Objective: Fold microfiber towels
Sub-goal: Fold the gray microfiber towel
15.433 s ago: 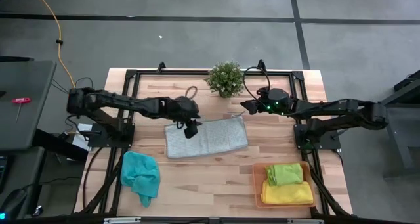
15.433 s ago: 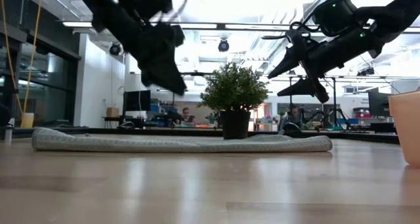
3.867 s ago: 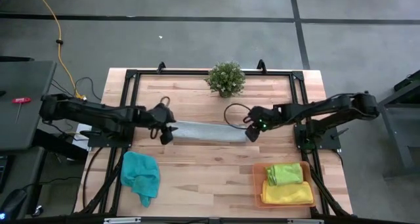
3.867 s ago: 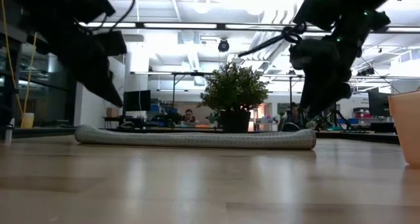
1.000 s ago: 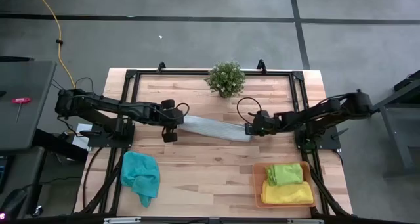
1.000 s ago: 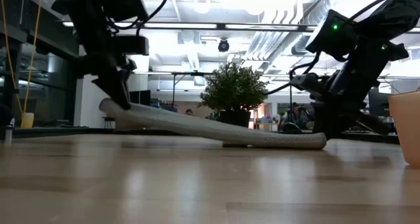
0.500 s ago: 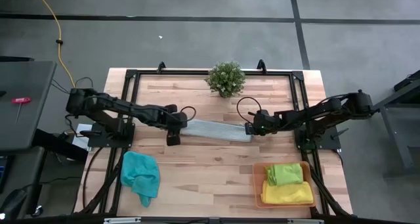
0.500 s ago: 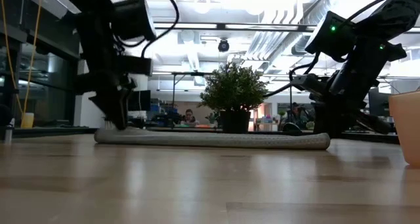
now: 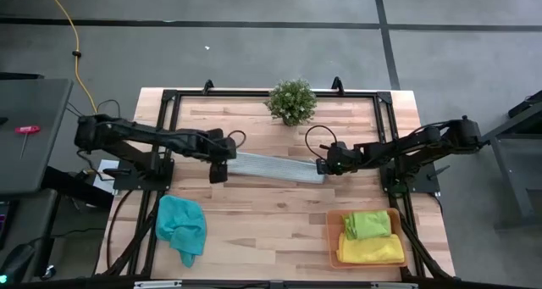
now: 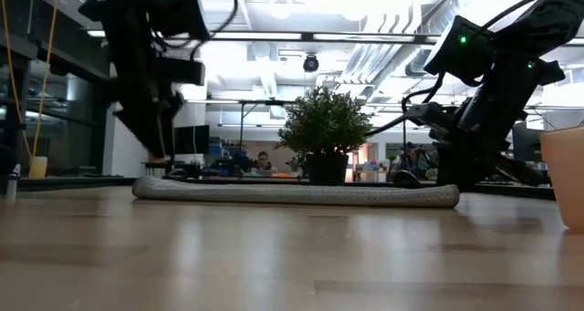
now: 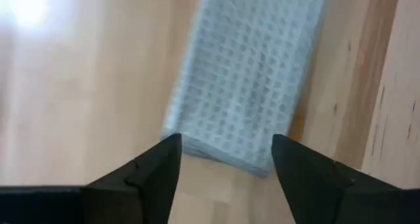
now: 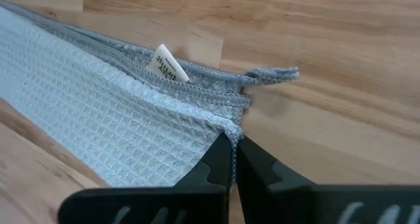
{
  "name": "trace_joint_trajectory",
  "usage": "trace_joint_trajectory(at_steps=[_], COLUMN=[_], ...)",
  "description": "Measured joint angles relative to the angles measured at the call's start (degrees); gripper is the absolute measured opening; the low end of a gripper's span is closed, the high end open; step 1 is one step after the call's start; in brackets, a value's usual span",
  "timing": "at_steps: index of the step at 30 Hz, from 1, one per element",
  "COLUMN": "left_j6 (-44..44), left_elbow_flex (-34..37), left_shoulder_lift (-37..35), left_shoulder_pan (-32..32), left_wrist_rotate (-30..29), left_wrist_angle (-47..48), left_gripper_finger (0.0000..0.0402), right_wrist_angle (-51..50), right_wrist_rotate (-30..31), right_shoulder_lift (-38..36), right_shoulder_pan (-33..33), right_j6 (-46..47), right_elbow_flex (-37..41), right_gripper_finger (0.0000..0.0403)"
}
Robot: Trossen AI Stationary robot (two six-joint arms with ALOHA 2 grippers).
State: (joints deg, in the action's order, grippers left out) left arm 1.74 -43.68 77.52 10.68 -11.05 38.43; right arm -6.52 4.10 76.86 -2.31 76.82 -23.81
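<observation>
The light grey towel [image 9: 278, 166] lies flat on the table as a long narrow folded strip, running left to right. My left gripper [image 9: 222, 169] stands open just above and beyond the strip's left end [image 11: 226, 155], touching nothing. In the low view it [image 10: 162, 151] hangs clear of the cloth. My right gripper [image 12: 231, 145] is shut at the strip's right end. A crumpled teal towel [image 9: 180, 226] lies near the front left. A lime green towel [image 9: 367, 224] and a yellow one [image 9: 373, 250] lie folded in the orange tray [image 9: 333, 238]. My right gripper pinches the grey towel's right end at its corner [image 12: 226, 127] between its two shut fingertips. Several stacked layers show there, with a white label [image 12: 167, 65] sticking out. The fingers slant down from the table's right side. The towel lies flat on the table.
A small potted plant [image 9: 291, 101] stands at the far middle of the table, behind the grey towel. The orange tray sits at the front right corner. Bare wood lies between the strip and the front edge.
My left gripper has lowered the grey towel's raised left end onto the table, opened, let go, then risen and drawn back a little toward the left edge. The strip now lies flat along its whole length.
</observation>
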Motion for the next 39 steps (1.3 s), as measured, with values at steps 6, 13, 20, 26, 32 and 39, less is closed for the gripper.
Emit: trace_joint_trajectory(at_steps=[6, 13, 20, 26, 32, 39], left_j6=[-2.3, -3.9, -5.0, -5.1, -5.6, -9.1], left_elbow_flex=[-0.1, 0.0, 0.0, 0.0, -0.3, -0.1], left_shoulder_lift=[-3.0, 1.5, 8.0, 13.3, 16.6, 17.2], left_shoulder_pan=[2.2, 2.5, 1.6, 0.3, -1.3, -2.2], left_wrist_rotate=[0.2, 2.0, 2.3, 2.3, 0.3, -0.1], left_wrist_angle=[1.3, 1.0, -1.7, -10.6, -14.6, -18.5], left_gripper_finger=[0.0234, 0.0222, 0.0210, 0.0203, 0.0193, 0.0135], right_wrist_angle=[-1.7, -9.3, -20.5, -26.0, -25.9, -27.6], right_wrist_rotate=[-1.6, -4.6, -5.0, -7.2, -9.2, -9.0], right_shoulder_lift=[-0.5, -4.6, -11.2, -15.7, -17.8, -17.4], right_shoulder_pan=[0.0, 0.1, 0.1, 0.1, 0.1, 0.1], right_j6=[-2.1, -4.0, -6.3, -7.9, -9.8, -14.5], right_elbow_flex=[-0.1, 0.0, 0.1, 0.1, -1.1, -6.6], right_gripper_finger=[0.0000, 0.0000, 0.0000, 0.0000, 0.0000, 0.0000])
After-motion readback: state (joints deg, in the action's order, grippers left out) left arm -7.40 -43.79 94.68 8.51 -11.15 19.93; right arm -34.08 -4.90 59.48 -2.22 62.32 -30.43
